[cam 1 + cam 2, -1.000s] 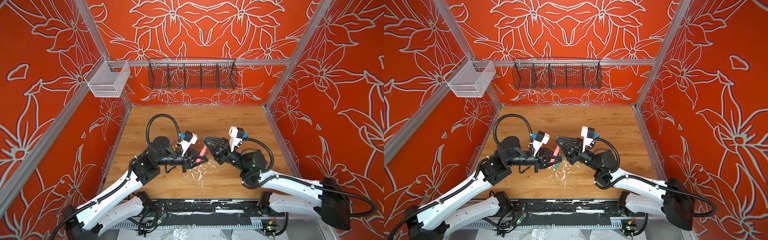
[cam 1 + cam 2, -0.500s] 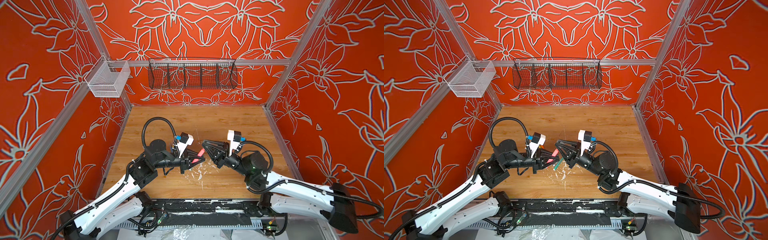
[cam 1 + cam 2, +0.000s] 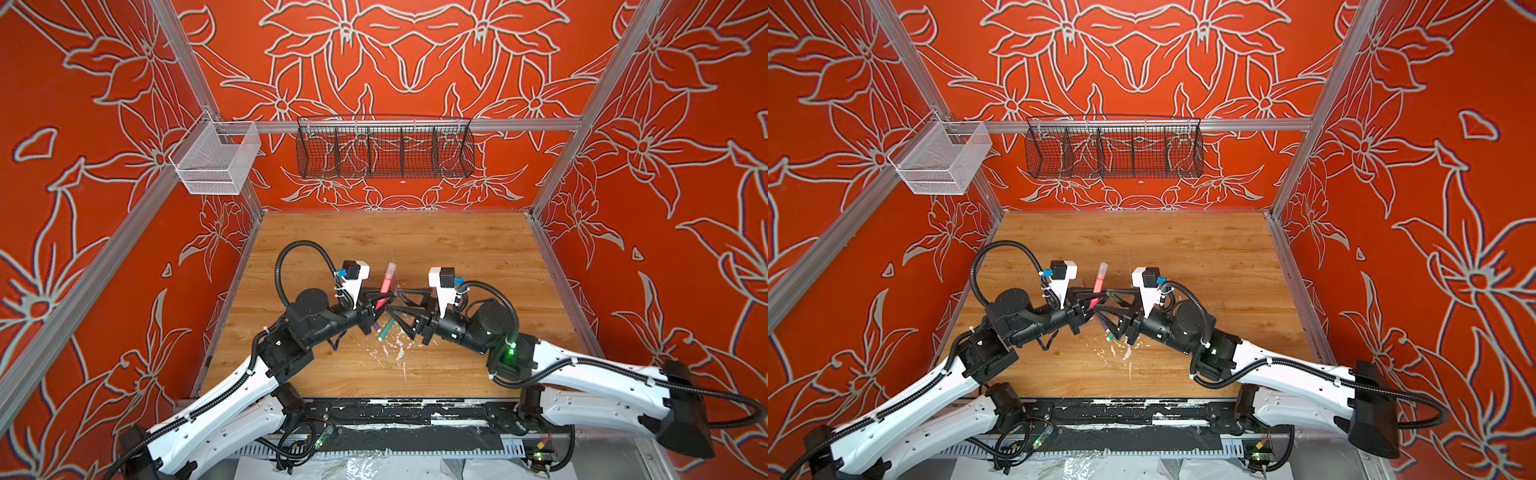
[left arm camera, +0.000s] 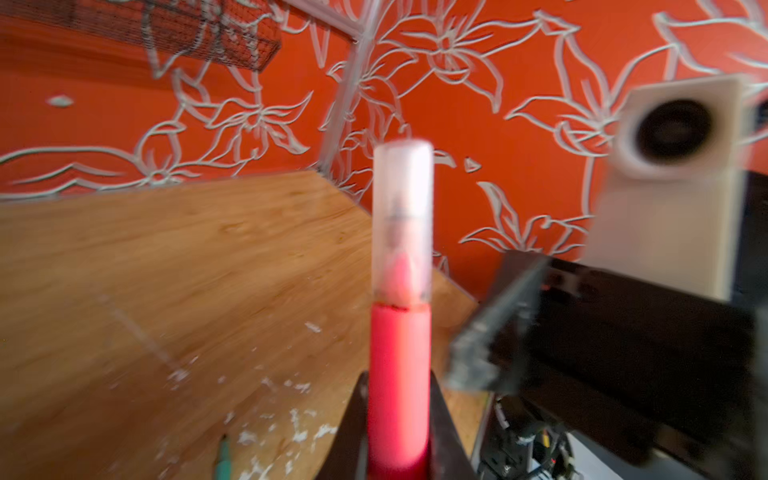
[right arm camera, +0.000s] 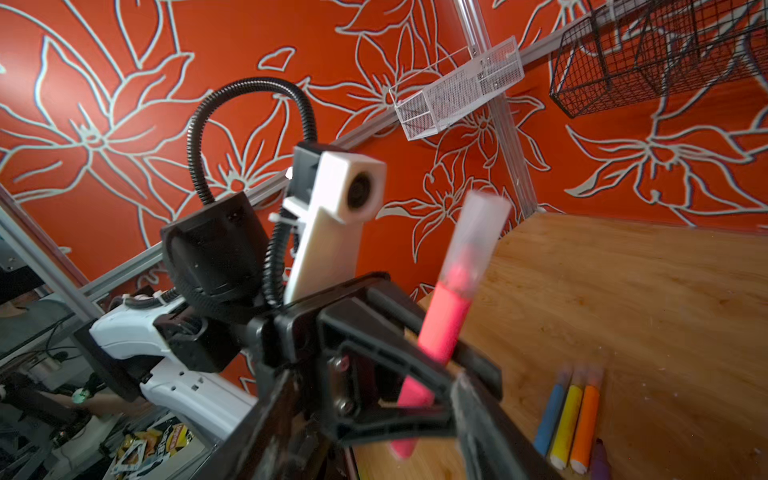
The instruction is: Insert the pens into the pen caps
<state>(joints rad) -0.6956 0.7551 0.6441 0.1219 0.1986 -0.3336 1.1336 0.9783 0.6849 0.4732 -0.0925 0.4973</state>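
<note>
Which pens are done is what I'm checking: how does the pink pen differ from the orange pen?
The pink pen is held in the air by the left end effector, tilted upward; the orange pen lies flat on the table beside a yellow pen. The pink pen's clear cap is plainly on; the orange pen's end is too blurred to tell. Both are short, thick and bright.

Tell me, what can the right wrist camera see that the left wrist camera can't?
Only the right wrist view shows the blue pen, yellow pen and orange pen lying side by side on the table, plus the white mesh basket. Only the left wrist view shows a sliver of the green pen. Both show the pink pen with its clear cap on, held by the left gripper, and the black wire basket.
</note>
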